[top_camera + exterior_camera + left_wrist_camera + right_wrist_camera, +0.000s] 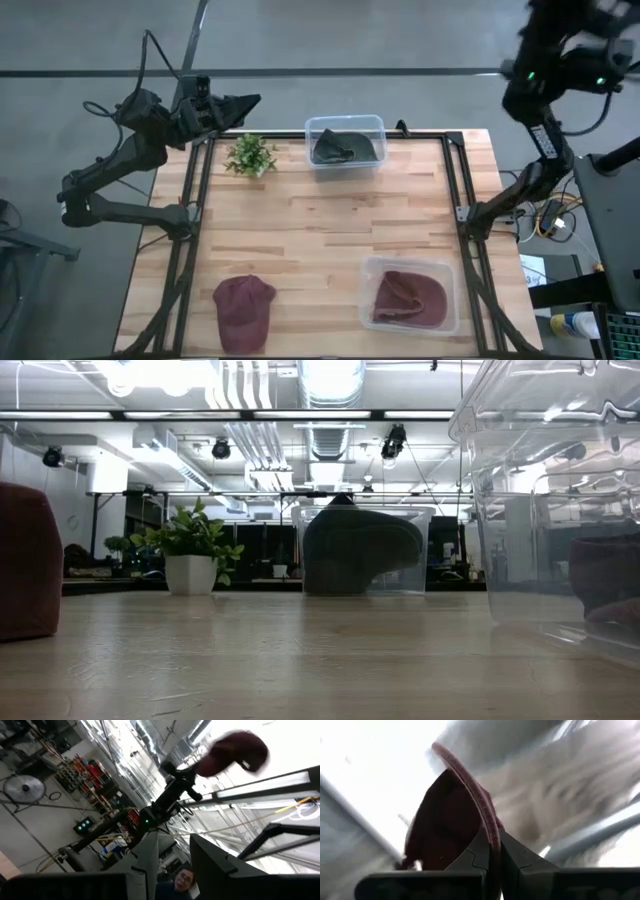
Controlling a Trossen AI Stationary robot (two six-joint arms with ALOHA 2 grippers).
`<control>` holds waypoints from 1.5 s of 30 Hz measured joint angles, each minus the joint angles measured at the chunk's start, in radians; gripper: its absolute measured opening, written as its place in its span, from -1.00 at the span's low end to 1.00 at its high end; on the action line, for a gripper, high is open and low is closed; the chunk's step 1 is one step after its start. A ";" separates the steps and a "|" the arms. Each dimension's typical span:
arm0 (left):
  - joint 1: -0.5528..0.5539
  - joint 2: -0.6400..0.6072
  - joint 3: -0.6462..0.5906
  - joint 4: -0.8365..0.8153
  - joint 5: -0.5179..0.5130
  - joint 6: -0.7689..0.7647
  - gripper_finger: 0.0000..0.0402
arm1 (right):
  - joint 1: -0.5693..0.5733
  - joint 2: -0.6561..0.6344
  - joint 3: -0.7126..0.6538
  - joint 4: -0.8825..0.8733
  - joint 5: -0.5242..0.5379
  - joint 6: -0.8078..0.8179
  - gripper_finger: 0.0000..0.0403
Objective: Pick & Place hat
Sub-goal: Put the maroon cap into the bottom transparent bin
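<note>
You have a maroon cap [243, 310] lying loose on the near left of the wooden table, and a second maroon cap [409, 297] crumpled inside the clear bin [368, 272] at near right. A dark grey cap [345, 147] sits bunched in the clear bin [312, 127] at the far centre. A third maroon cap [455, 820] hangs pinched by its brim.

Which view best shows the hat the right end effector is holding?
Right wrist view: the maroon hat fills it, brim pinched in the shut right end effector. The left wrist view shows it small and distant; high and low views don't show it.
</note>
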 joint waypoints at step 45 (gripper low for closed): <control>0.000 0.005 0.004 0.008 -0.025 -0.005 -0.47 | -0.207 0.027 0.014 -0.058 -0.584 0.514 -0.95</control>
